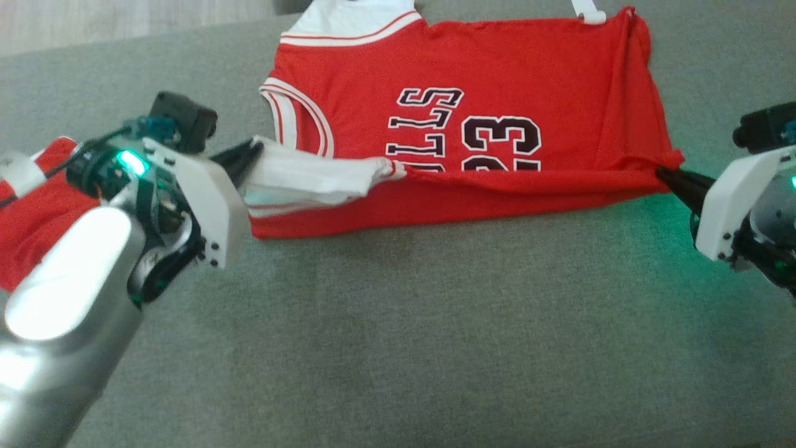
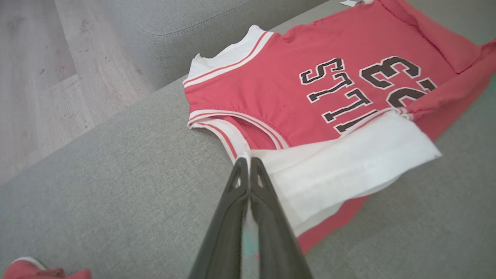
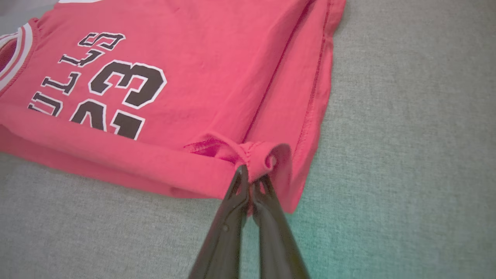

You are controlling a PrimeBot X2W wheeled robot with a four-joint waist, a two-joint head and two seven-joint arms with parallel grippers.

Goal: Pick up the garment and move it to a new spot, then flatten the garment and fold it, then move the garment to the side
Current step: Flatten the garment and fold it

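The garment (image 1: pixel 497 87) is a red sleeveless jersey with white trim and black lettering, spread on a grey cushion with its near long edge folded over onto the front. My left gripper (image 1: pixel 252 155) is shut on the white shoulder corner of the garment (image 2: pixel 341 166), at the jersey's left end. My right gripper (image 1: pixel 664 175) is shut on the red hem corner of the garment (image 3: pixel 267 155), at the jersey's right end. Both held corners are lifted a little above the cushion.
The grey sofa cushion (image 1: pixel 435 348) stretches wide in front of the jersey. Another red and white cloth (image 1: pixel 31 211) lies at the left edge, partly behind my left arm. A wooden floor (image 2: pixel 46 77) lies beyond the cushion's far edge.
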